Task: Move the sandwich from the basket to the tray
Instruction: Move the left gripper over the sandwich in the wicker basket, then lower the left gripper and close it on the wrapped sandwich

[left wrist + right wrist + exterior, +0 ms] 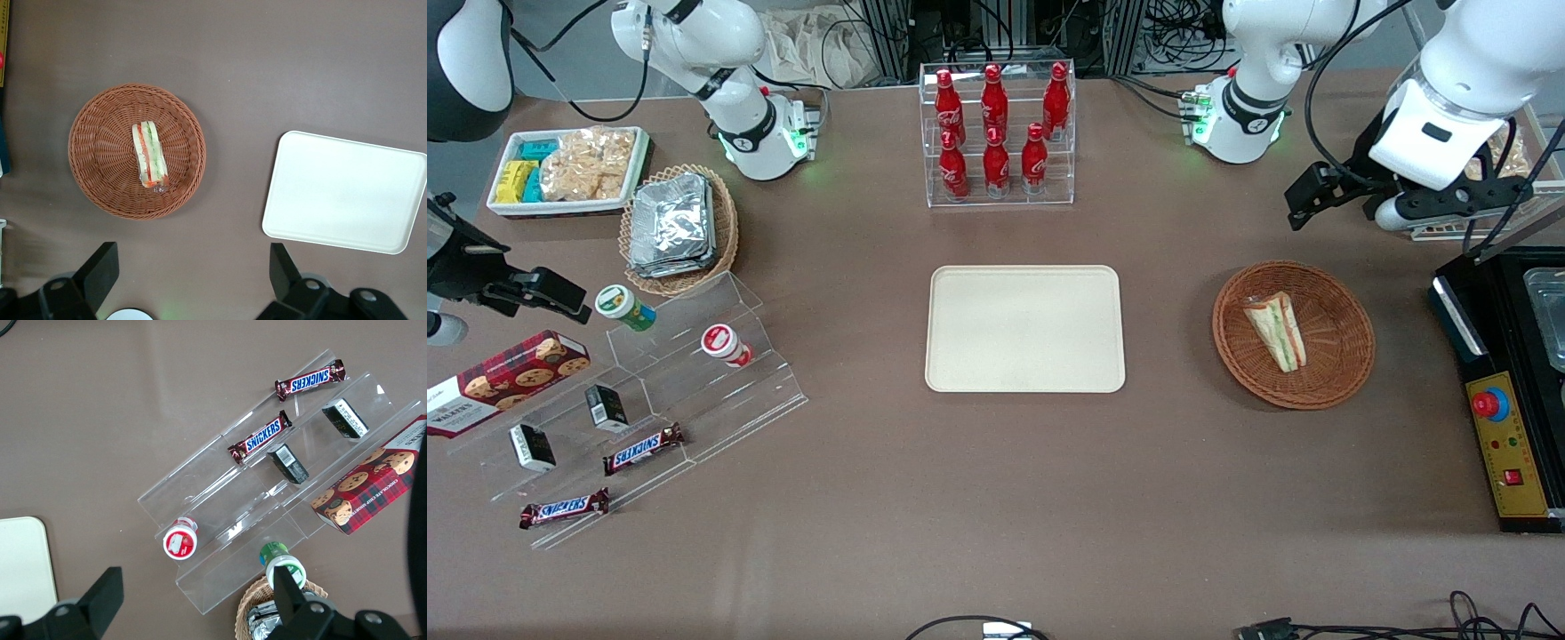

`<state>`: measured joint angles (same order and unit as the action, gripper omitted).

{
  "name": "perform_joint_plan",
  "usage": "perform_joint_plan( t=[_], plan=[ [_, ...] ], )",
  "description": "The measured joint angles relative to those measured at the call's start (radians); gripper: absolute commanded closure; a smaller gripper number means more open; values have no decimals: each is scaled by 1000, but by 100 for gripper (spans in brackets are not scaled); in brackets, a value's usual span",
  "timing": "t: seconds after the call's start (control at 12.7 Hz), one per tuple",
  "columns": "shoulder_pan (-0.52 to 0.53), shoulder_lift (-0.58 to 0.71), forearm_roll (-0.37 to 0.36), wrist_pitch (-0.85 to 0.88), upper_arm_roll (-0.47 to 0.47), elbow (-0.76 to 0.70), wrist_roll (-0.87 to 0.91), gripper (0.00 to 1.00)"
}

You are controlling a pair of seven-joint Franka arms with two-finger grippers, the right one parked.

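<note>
The sandwich, a clear-wrapped wedge with green and orange-red layers, lies in the reddish-brown wicker basket. The cream tray sits bare at the table's middle, beside the basket and toward the parked arm's end from it. My gripper hangs high above the table, farther from the front camera than the basket. It is open wide with nothing between its black fingers.
A clear rack of red bottles stands farther from the front camera than the tray. A black control box lies beside the basket at the working arm's end. A stepped acrylic shelf and a foil-pack basket lie toward the parked arm's end.
</note>
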<state>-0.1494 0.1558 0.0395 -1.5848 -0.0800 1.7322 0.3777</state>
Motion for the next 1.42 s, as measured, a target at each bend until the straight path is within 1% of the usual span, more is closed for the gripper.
perform_joint_plan(
  t=[0.39, 0.63, 0.79, 1.18, 1.42],
  plan=[
    [1, -3, -7, 47, 9, 0, 0, 0],
    [22, -7, -40, 26, 21, 99, 0, 0],
    [49, -10, -42, -66, 24, 207, -1, 0],
    [85, -32, -57, -418, 26, 520, -4, 0],
    [88, -76, -58, -579, 26, 636, -4, 0]
  ],
)
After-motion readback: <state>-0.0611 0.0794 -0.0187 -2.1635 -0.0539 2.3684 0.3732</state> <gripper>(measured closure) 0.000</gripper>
